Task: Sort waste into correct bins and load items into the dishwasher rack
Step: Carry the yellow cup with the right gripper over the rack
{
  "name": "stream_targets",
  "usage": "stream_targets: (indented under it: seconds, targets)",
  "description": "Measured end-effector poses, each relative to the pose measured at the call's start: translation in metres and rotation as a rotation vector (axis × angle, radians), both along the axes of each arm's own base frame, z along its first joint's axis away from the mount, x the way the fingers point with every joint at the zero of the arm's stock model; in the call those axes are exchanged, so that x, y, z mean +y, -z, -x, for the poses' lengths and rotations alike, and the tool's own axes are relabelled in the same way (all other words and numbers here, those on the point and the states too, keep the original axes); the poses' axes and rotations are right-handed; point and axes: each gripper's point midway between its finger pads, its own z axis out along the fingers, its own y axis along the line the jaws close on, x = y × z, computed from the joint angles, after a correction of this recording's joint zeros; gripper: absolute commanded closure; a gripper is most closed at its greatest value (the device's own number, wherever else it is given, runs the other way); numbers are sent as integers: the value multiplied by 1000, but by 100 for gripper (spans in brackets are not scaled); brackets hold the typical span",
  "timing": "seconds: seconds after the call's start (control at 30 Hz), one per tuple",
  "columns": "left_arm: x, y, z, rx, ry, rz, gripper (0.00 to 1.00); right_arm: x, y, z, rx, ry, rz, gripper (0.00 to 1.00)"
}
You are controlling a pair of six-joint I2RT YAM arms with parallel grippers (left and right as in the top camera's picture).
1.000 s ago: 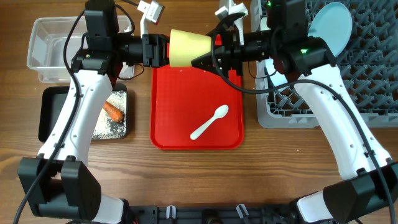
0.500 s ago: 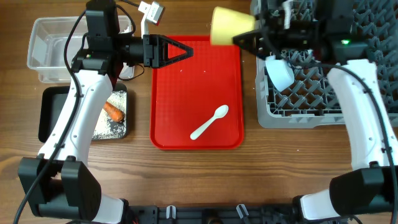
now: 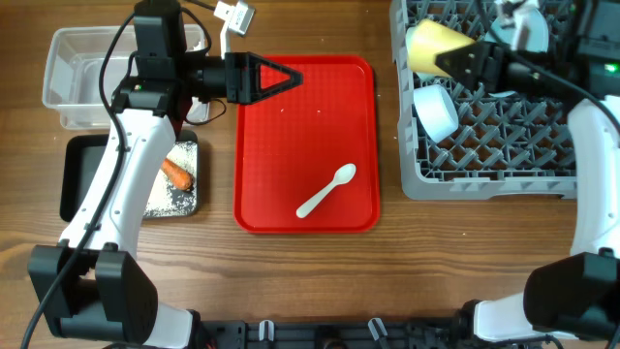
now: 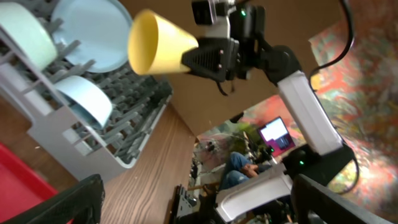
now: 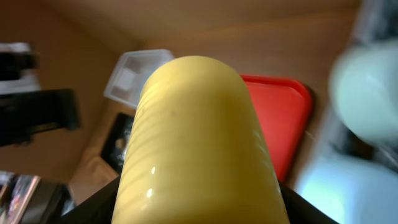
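The right gripper (image 3: pixel 463 60) is shut tight around the thin bottom end of the small yellow plastic cup (image 3: pixel 431 46). It holds the cup on its side in the air, over the far left corner of the big grey plastic rack with pegs (image 3: pixel 484 181). The cup's open mouth points toward the flat red tray (image 3: pixel 281 145). The left gripper (image 3: pixel 287 78) is spread wide open with nothing in it, and it hangs over the far edge of the red tray. I think the cup could slip, because it is smooth and gets wider away from the fingers, so only a little bit of it is gripped. It hangs close to the rack's wall, so if it drops it could bounce off the rim and roll onto the wooden table (image 3: pixel 387 271). If the arm goes down too fast, the cup could bump the pegs or knock the pale blue round bowl (image 3: pixel 436 113) that sits in the rack close by. The cup is lying sideways, so it may need a turn to go mouth down on the pegs, or else it could tip over and lie loose. The white plastic spoon (image 3: pixel 326 190) lies on the red tray, not yet in the rack. I can read no words anywhere, and there are no names or labels on the cup, the rack or the tray. A small white tag (image 3: pixel 235 14) near the left arm shows no letters I can make out. The little screen (image 4: pixel 273 132) far back in the left wrist view is too blurry to read.
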Motion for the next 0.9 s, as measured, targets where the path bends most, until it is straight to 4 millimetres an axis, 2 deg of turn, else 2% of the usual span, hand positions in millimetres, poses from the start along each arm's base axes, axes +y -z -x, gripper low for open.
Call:
stream_targets:
  seconds: [0.2, 0.27, 0.43, 0.67, 0.9]
  targets:
    - [3, 21, -8, 78, -87, -76, 0, -47, 25, 25, 174, 199, 186, 67]
    - [6, 33, -12, 119, -134, -124, 0, -53, 24, 40, 209, 234, 239, 66]
    - [19, 68, -23, 206, -272, -277, 0, -76, 38, 70, 344, 331, 385, 66]
    - [46, 110, -31, 292, -447, -498, 0, -105, 53, 92, 482, 461, 525, 66]
    - [72, 135, -35, 319, -570, -666, 0, -116, 57, 101, 538, 523, 583, 66]
